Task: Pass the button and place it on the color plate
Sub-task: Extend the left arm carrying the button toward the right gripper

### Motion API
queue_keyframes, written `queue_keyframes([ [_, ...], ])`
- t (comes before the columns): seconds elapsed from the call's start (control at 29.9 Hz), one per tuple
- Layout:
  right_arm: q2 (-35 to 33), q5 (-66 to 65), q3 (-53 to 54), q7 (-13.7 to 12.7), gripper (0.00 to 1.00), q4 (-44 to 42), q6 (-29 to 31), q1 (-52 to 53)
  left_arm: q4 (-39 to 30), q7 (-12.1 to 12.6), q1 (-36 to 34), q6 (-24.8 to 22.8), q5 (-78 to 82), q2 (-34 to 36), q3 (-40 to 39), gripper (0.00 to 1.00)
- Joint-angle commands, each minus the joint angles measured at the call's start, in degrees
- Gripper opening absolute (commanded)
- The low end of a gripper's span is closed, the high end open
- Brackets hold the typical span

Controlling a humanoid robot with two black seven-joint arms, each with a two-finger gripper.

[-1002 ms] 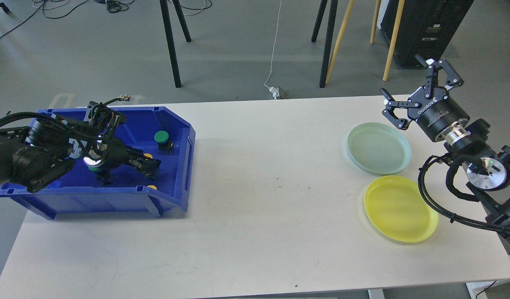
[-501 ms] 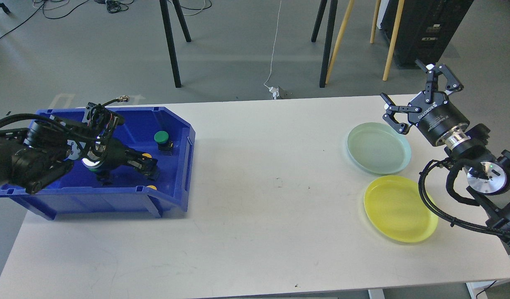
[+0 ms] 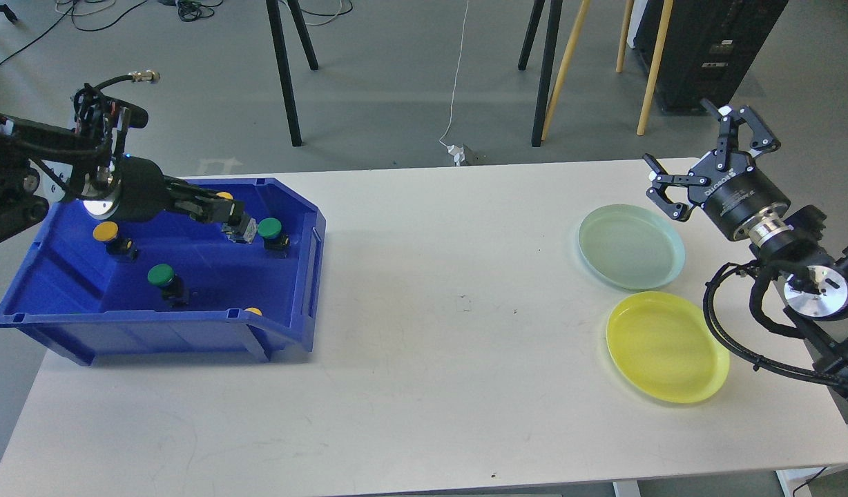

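Note:
My left gripper is raised over the back right of the blue bin. It is shut on a button with a yellow cap and a pale base. Inside the bin lie a yellow button, a green button, another green button just right of my gripper, and a yellow one half hidden behind the front wall. My right gripper is open and empty, above the table's far right edge, just behind the pale green plate. A yellow plate lies in front of that.
The white table runs between the bin on the left and the plates on the right. Behind the table, black stand legs and wooden legs stand on the floor, with a dark cabinet at the back right.
My left arm has lifted out of the bin's bottom and swung back and up, carrying the yellow-capped button. The buttons it had hidden now show. My right gripper drifted slightly right.

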Motion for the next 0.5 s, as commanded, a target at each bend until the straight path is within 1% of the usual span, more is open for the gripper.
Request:
queue_keyframes([
  [0.0,-1.09,-0.71,-0.19,0.16,1.00,2.77,0.00,0.80,-5.67,-0.01,2.31,-2.62,-8.91,1.24,-9.08,0.06],
  [0.07,-2.84,-1.32,-0.19,0.25,1.00,6.89,-2.75,0.54,-9.27,-0.01,4.60,-2.62,-17.62,0.46,-13.92,0.06],
  [0.17,-7.75,-4.74,-0.19,0.42,1.00,15.67,-8.38,-0.25,-11.92,-0.01,7.59,-2.62,-27.73,-4.98,-19.20,0.06],
  [0.23,-9.34,-8.08,0.16,0.95,1.00,22.08,-12.68,-1.82,-11.75,-0.01,9.52,-2.62,-32.49,-9.98,-21.58,0.06],
  [0.33,-11.19,-12.82,0.43,3.58,1.00,30.53,-17.62,-5.69,-10.09,-0.01,12.42,-2.62,-39.17,-17.98,-24.39,0.07],
  [0.37,-11.81,-13.97,0.43,4.11,1.00,32.56,-18.06,-6.75,-9.30,-0.01,13.30,-2.62,-40.84,-20.09,-25.18,0.07],
  [0.47,-12.16,-16.17,0.08,4.11,1.00,36.70,-18.15,-10.35,-5.97,-0.01,15.24,-2.62,-44.02,-26.16,-26.60,0.07],
])
